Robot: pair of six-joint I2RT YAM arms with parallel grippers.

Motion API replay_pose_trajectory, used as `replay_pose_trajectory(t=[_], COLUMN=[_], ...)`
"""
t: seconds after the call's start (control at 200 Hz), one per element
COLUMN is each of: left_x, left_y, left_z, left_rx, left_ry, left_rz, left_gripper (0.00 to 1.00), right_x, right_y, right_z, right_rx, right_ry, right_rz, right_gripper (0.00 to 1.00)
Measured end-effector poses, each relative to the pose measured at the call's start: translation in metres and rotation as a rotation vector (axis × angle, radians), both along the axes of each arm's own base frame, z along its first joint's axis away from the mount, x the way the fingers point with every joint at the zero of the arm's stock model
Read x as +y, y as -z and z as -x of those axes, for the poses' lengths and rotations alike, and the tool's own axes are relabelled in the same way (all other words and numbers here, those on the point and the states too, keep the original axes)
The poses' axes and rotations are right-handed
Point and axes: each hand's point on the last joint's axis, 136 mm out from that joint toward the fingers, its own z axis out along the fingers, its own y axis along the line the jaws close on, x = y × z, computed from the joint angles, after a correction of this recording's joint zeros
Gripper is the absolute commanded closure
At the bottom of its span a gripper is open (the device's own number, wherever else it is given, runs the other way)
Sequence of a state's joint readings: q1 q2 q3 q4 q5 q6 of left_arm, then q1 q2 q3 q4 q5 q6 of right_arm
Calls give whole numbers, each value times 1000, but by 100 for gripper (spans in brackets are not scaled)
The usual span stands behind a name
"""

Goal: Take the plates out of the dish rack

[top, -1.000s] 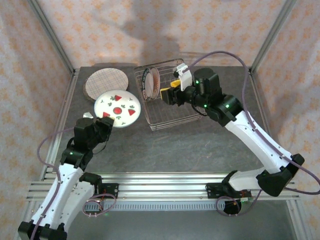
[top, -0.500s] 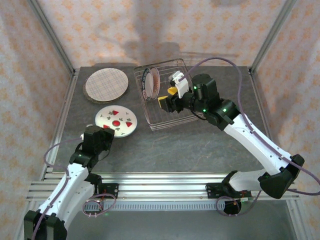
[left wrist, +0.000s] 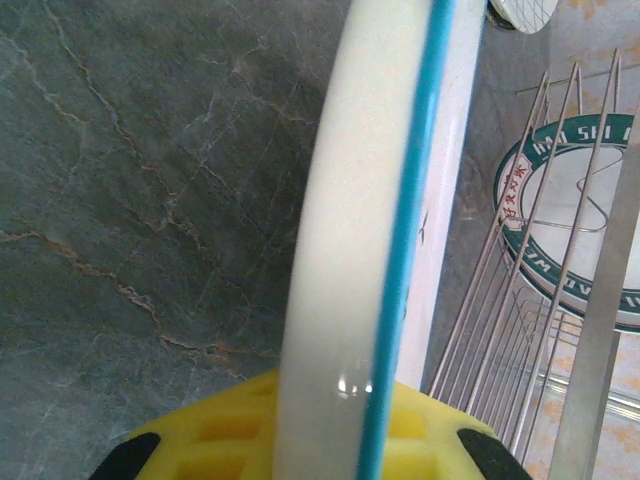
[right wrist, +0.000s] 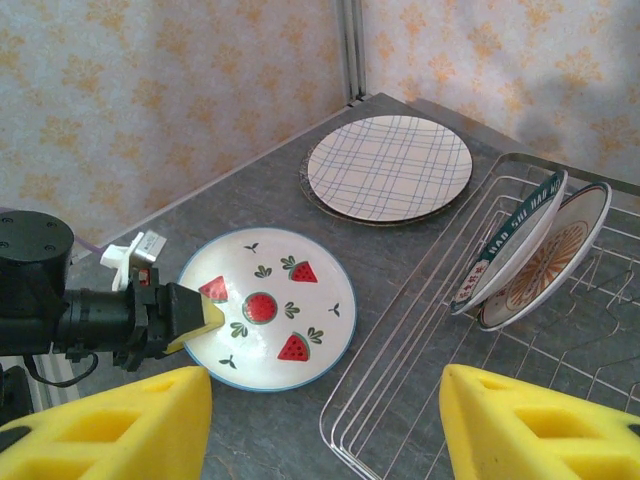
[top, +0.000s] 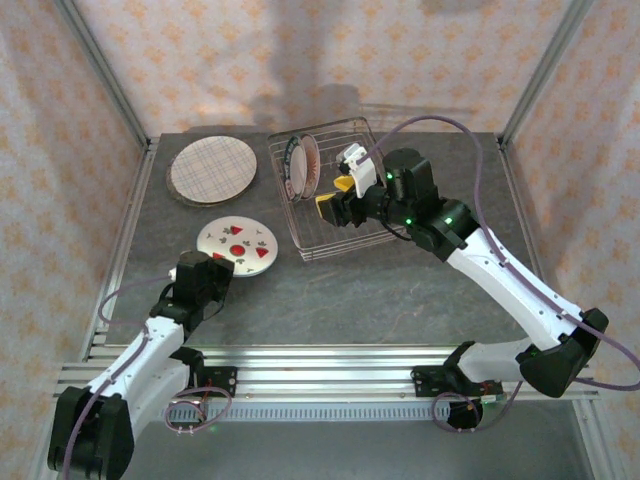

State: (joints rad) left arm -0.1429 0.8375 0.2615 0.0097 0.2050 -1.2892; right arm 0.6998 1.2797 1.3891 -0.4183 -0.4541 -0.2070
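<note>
Two plates stand in the dish rack, and a third is clear of it. Over the last second your left claw, clamped on the near-left rim of the fruit plate, has lowered that plate toward the desk. It is now just left of the rack's near-left corner. The gripped rim is still lifted off the surface. That one should count as unloaded as soon as you let go.

Meanwhile your right claw has stayed over the middle of the rack, jaws apart and empty. Your likely next targets are the dark-rimmed plate and the orange-patterned plate, leaning together on edge at the rack's far-left corner. Watch the upright wires around them. The gap between the two is tight, so getting a finger around just one may be fiddly.

The plaid plate sits at the desk's far-left corner on top of a darker plate, so a stack is already started there.
</note>
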Motion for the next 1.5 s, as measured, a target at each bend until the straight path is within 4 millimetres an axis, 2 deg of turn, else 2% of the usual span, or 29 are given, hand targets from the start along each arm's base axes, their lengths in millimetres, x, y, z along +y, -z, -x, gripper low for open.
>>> replay_pose_trajectory(t=[0.776,0.906,1.141,1.221,1.501], left_x=[-5,-6,-6,-7,-6], left_y=[21,23,25,24,42], left_z=[-6,-7,-8,-9,-2], left_rx=[29,32,38,37,109], left_ry=[21,22,25,31,42], left_rz=[13,13,9,7,-16], left_gripper=[100,97,84,75,62], right_x=[1,3,7,8,8], right_y=[2,2,1,2,5], right_z=[0,2,8,10,11], right_rx=[7,13,21,24,33], right_ry=[-1,-19,-62,-70,-75], right_rz=[0,-4,-15,-11,-4], right_gripper=[38,38,38,38,38])
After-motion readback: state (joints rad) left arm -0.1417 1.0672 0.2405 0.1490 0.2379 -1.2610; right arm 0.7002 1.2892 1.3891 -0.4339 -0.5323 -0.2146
